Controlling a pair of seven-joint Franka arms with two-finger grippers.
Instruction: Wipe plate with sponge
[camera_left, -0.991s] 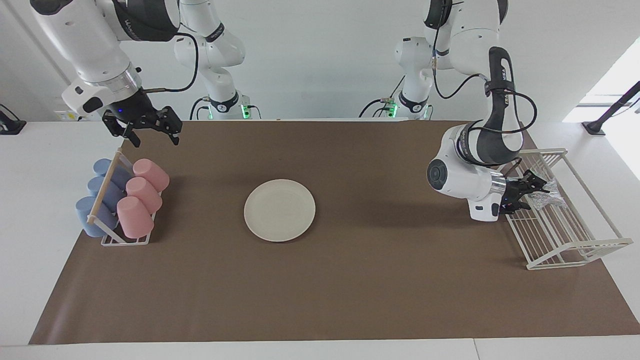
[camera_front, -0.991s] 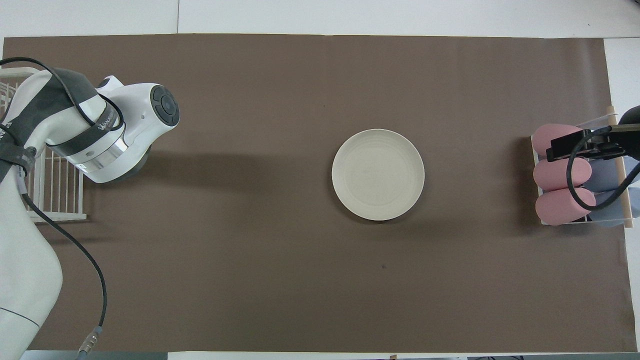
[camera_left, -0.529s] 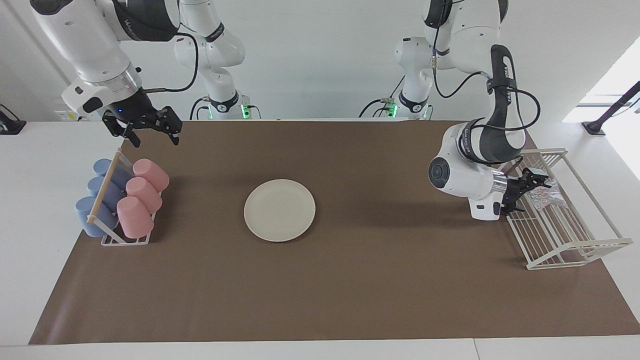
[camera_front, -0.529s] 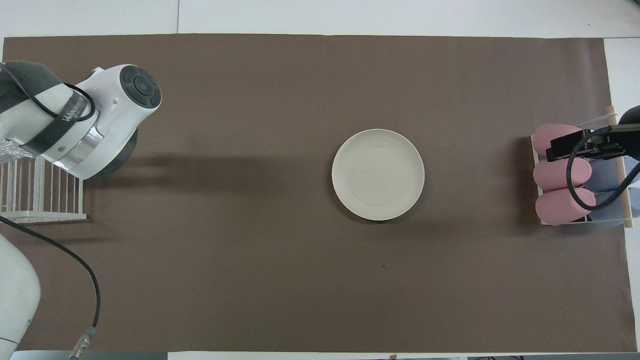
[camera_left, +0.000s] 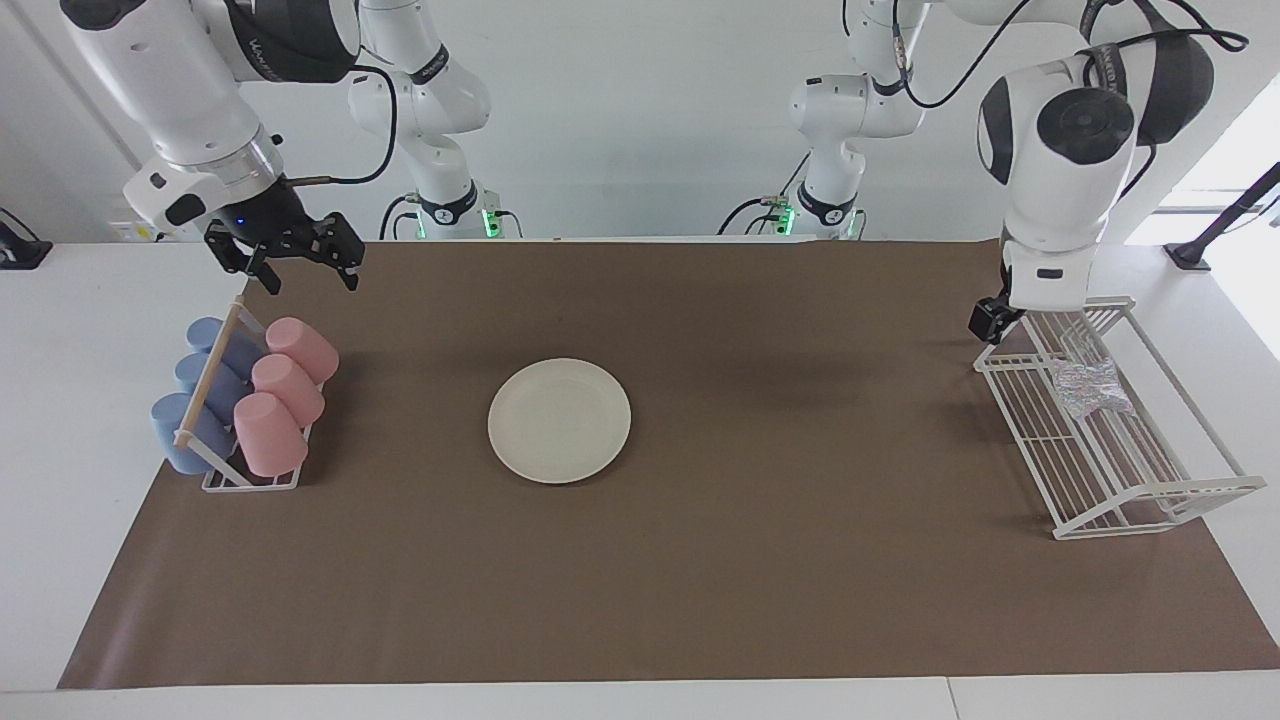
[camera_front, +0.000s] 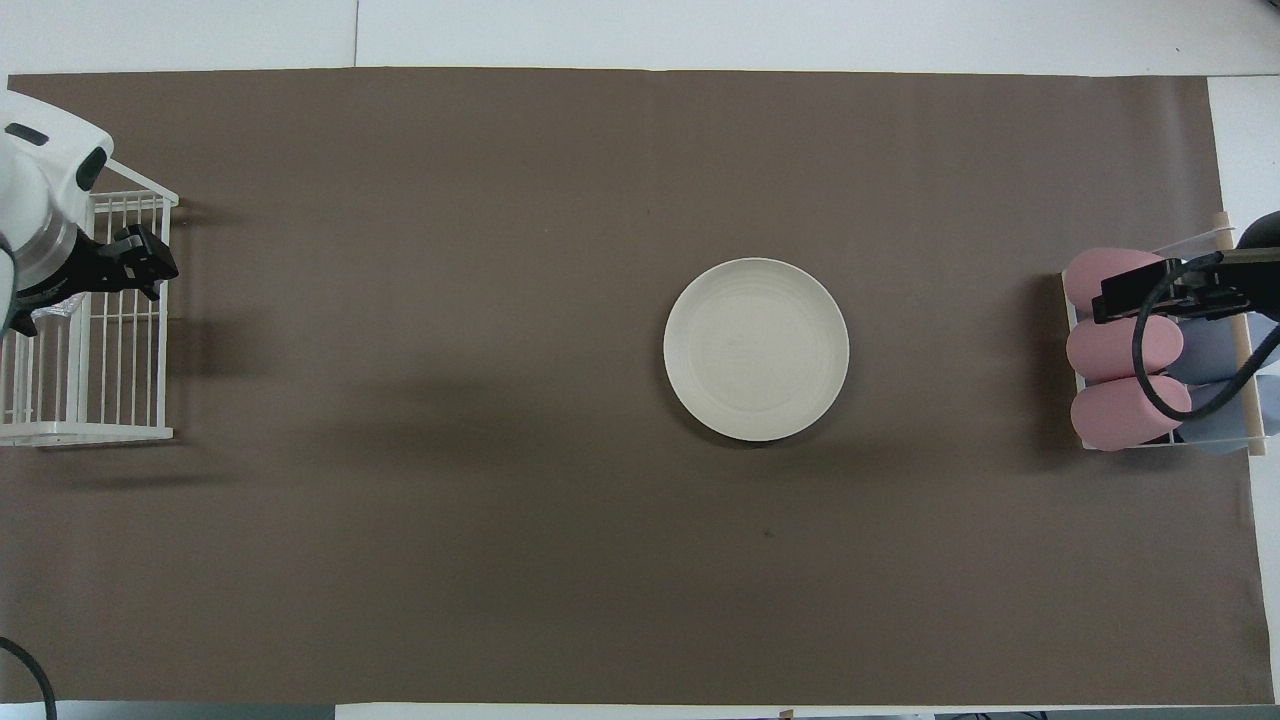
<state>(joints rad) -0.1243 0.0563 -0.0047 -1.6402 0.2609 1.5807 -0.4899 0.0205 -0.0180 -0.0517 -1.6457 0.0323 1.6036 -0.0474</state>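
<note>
The cream-white plate (camera_left: 559, 421) (camera_front: 756, 349) lies flat in the middle of the brown mat. The silvery crinkled sponge (camera_left: 1090, 388) rests in the white wire rack (camera_left: 1150, 490) at the left arm's end of the table; in the overhead view only a sliver of it shows. My left gripper (camera_left: 1035, 320) (camera_front: 80, 290) hangs open over the middle of the rack, above the sponge and clear of it. My right gripper (camera_left: 305, 270) (camera_front: 1180, 285) waits open and empty, raised over the cup rack.
A wooden-barred holder at the right arm's end of the table carries pink cups (camera_left: 285, 385) (camera_front: 1115, 350) and blue cups (camera_left: 200, 385) lying on their sides. The brown mat (camera_left: 700, 580) covers the table between the two racks.
The left arm has lifted up and back from low beside the sponge to high above the rack. The sponge stays in the rack. The right arm has not moved.
</note>
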